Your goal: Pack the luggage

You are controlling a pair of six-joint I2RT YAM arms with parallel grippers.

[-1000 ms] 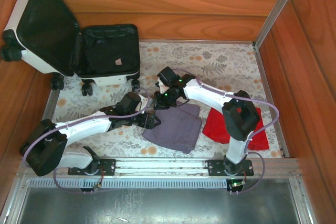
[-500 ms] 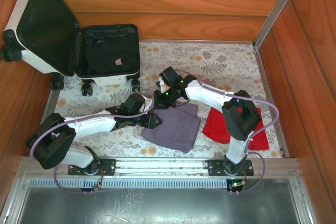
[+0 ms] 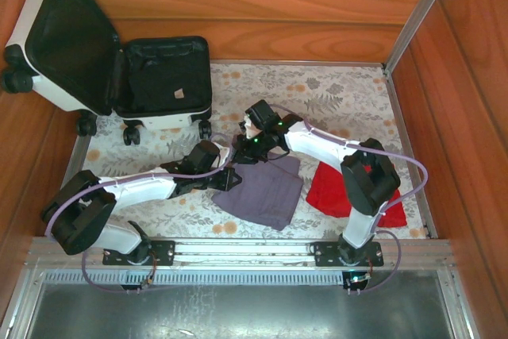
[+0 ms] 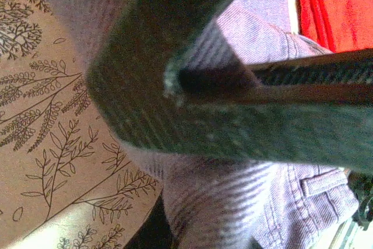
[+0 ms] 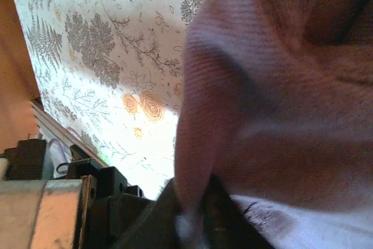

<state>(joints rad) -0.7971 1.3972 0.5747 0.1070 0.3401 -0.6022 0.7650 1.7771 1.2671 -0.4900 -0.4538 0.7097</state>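
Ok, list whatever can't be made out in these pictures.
Right gripper: in the right wrist view the purple garment drapes over the jaws; open or shut, unclear.
Red garment: top view, the right arm covers part of it.
Luggage label: top view, too small to read.

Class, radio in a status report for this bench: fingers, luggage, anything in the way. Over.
Left fingers shut on purple garment. Right fingers at its far edge, grip unclear. Luggage open, far left. Red cloth aside, not in the way.
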